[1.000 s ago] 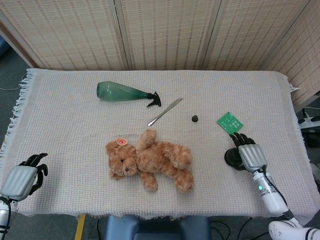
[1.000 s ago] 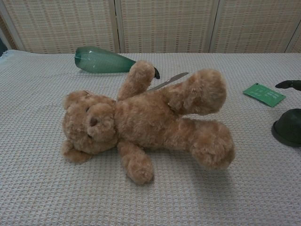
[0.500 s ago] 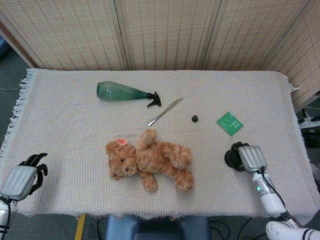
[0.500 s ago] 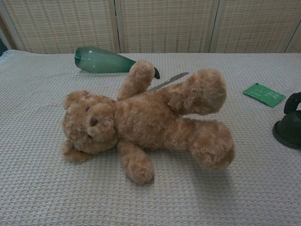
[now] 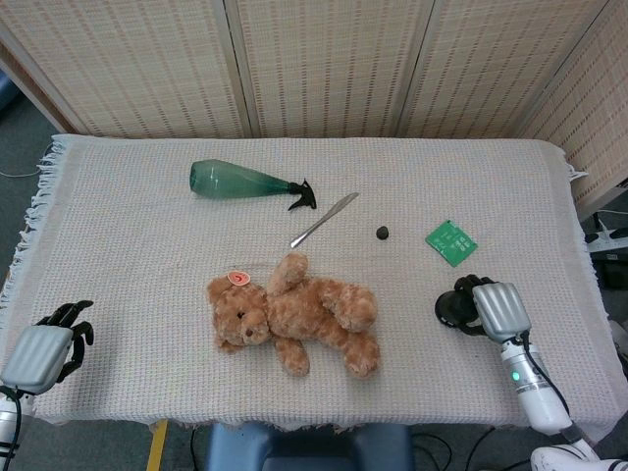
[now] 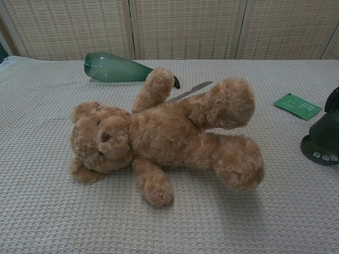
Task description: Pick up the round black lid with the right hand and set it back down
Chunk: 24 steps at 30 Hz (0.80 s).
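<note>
The round black lid (image 5: 448, 309) is at the table's right side, near the front edge. My right hand (image 5: 494, 308) grips it from the right, with dark fingers curled over its top. In the chest view the lid (image 6: 320, 138) shows at the right border, tilted, with small white dice inside its lower rim. Only a dark bit of the right hand (image 6: 333, 99) shows above it there. My left hand (image 5: 44, 350) rests at the table's front left corner, holding nothing, its fingers loosely apart.
A brown teddy bear (image 5: 294, 319) lies in the middle front. Behind it are a green spray bottle (image 5: 240, 182), a metal knife (image 5: 324, 220) and a small dark lump (image 5: 383, 233). A green card (image 5: 451, 241) lies just behind the lid.
My right hand has risen slightly and curled its fingers over the lid. The lid has shifted slightly left and tipped up, showing white dice.
</note>
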Each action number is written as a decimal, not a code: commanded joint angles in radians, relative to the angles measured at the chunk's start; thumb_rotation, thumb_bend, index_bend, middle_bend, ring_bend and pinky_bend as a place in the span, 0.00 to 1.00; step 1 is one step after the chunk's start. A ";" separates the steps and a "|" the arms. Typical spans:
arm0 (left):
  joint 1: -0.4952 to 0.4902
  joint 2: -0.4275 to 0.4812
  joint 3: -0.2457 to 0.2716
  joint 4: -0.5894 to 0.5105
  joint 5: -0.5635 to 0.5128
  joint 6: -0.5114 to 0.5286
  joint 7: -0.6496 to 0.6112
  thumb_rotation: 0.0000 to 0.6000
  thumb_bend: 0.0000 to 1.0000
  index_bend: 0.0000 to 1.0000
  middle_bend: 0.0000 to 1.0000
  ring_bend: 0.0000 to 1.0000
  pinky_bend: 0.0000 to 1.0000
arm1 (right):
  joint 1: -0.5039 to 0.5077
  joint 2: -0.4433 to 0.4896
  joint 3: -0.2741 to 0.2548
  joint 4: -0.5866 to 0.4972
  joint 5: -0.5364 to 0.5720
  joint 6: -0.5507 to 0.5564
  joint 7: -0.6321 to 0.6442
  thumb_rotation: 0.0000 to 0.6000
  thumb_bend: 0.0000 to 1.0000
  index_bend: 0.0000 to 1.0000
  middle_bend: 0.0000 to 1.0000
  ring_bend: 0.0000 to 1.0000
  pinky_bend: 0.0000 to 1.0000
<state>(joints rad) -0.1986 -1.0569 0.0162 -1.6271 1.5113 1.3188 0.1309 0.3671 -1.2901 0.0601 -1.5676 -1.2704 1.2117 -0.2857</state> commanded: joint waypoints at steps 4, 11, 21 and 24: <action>-0.001 -0.001 0.000 0.000 0.000 -0.002 0.001 1.00 0.76 0.57 0.17 0.18 0.43 | -0.058 0.084 -0.030 -0.067 -0.065 0.074 0.020 1.00 0.09 0.48 0.37 0.46 0.60; -0.002 -0.002 -0.001 0.000 -0.005 -0.006 0.004 1.00 0.76 0.57 0.17 0.18 0.43 | -0.078 0.159 -0.060 -0.123 0.037 0.012 -0.106 1.00 0.09 0.48 0.38 0.47 0.60; -0.002 -0.001 -0.002 0.000 -0.006 -0.005 -0.001 1.00 0.77 0.57 0.17 0.18 0.43 | -0.071 0.157 -0.071 -0.104 0.113 -0.057 -0.175 1.00 0.09 0.43 0.38 0.42 0.59; -0.002 -0.001 -0.001 0.000 -0.004 -0.005 -0.002 1.00 0.76 0.57 0.17 0.18 0.43 | -0.058 0.173 -0.082 -0.111 0.147 -0.105 -0.206 1.00 0.09 0.32 0.31 0.30 0.52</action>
<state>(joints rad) -0.2008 -1.0575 0.0154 -1.6268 1.5074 1.3140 0.1291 0.3002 -1.1275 -0.0143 -1.6751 -1.1457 1.1333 -0.4717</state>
